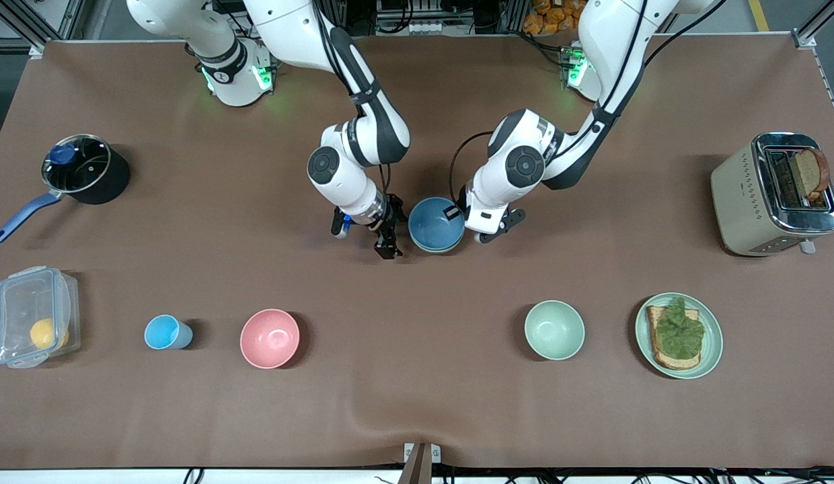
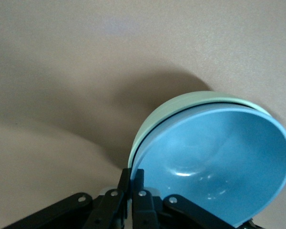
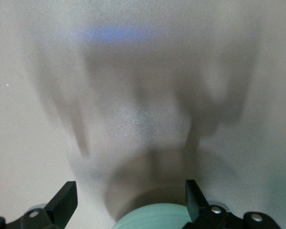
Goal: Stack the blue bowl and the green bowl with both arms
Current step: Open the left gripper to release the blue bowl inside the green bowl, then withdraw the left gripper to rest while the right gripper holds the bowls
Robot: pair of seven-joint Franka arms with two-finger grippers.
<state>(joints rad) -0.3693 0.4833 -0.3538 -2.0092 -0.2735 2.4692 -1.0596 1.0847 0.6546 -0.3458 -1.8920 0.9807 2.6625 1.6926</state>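
The blue bowl (image 1: pixel 436 223) sits nested inside the green bowl (image 1: pixel 436 251) at the middle of the table, and only a thin strip of the green rim shows under it. My left gripper (image 1: pixel 461 214) is shut on the blue bowl's rim at the side toward the left arm's end. In the left wrist view its fingers (image 2: pixel 139 183) pinch the blue bowl (image 2: pixel 214 167), with the green bowl (image 2: pixel 181 102) below. My right gripper (image 1: pixel 388 243) is open beside the stack, toward the right arm's end. In the right wrist view (image 3: pixel 129 200) the green bowl's edge (image 3: pixel 152 220) shows between its fingers.
Nearer the front camera stand a paler mint bowl (image 1: pixel 554 329), a green plate with toast (image 1: pixel 679 335), a pink bowl (image 1: pixel 270 338), a light-blue cup (image 1: pixel 165 332) and a clear box (image 1: pixel 33 316). A pot (image 1: pixel 84 168) and a toaster (image 1: pixel 773 193) stand at the table's ends.
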